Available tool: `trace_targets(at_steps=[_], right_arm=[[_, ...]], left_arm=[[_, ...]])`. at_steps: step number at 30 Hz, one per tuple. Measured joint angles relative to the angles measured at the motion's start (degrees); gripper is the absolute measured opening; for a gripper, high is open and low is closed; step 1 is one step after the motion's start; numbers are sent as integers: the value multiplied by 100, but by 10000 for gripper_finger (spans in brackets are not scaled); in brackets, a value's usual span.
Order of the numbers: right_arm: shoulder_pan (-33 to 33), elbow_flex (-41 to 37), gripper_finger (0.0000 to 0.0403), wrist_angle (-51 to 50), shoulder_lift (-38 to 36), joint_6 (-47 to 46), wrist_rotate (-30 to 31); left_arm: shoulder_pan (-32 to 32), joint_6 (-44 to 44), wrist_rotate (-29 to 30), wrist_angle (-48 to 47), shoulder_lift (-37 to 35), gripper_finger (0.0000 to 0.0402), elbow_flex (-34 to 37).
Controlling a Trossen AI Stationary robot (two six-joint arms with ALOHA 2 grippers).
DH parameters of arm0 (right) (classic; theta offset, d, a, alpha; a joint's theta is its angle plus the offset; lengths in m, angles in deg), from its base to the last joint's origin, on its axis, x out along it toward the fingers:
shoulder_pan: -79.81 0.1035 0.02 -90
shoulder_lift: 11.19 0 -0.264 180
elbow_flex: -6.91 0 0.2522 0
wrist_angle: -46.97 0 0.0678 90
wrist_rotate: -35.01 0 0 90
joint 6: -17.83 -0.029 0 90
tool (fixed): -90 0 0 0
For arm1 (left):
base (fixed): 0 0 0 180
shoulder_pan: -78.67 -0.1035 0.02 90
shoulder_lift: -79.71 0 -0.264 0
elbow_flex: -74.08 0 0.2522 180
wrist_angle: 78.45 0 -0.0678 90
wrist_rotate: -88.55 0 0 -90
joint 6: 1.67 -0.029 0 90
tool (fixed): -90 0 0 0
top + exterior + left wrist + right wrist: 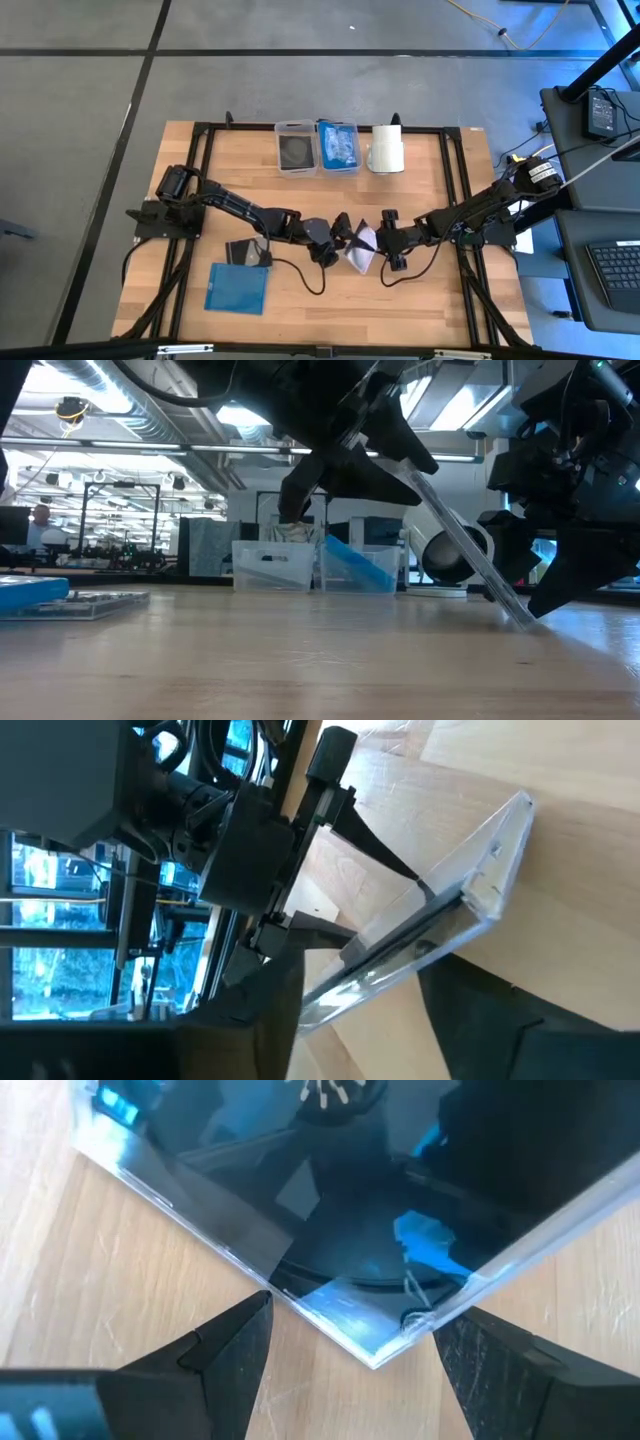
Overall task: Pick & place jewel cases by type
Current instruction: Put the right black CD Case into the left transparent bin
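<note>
A clear jewel case with a dark disc inside [362,252] stands tilted at the table's middle between my two grippers. My left gripper [340,240] is closing on its upper part. My right gripper [388,240] is open, its fingers on either side of the case's lower corner [375,1358]. A blue case [238,288] and a dark grey case [248,252] lie flat on the table at the near left. Two clear bins stand at the far edge: one [297,148] holds a dark case, the other [338,146] holds blue cases. My left gripper has the case's upper edge [400,955] between its two still-open fingers, coming slanting down from the table's left. The case [465,540] hangs tilted below the fingers, with its lower corner [525,620] down at the table top. My right gripper's fingers [240,1340] flank that corner; whether they touch it, I cannot tell.
A white roll [387,150] lies right of the bins at the far edge. A black frame [455,180] runs around the tabletop. Bare wood lies along the near edge and at the near right.
</note>
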Motion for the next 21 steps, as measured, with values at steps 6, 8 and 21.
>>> trace_targets(at_steps=[6,8,21], right_arm=[[0,-2,273,18,0,-2,-4],[0,-4,273,39,0,-2,-4],[1,-11,273,50,-4,-2,-7]], left_arm=[[0,0,-266,0,-2,136,0],[2,-1,-284,0,-8,124,0],[85,-670,-390,-400,-31,69,0]])
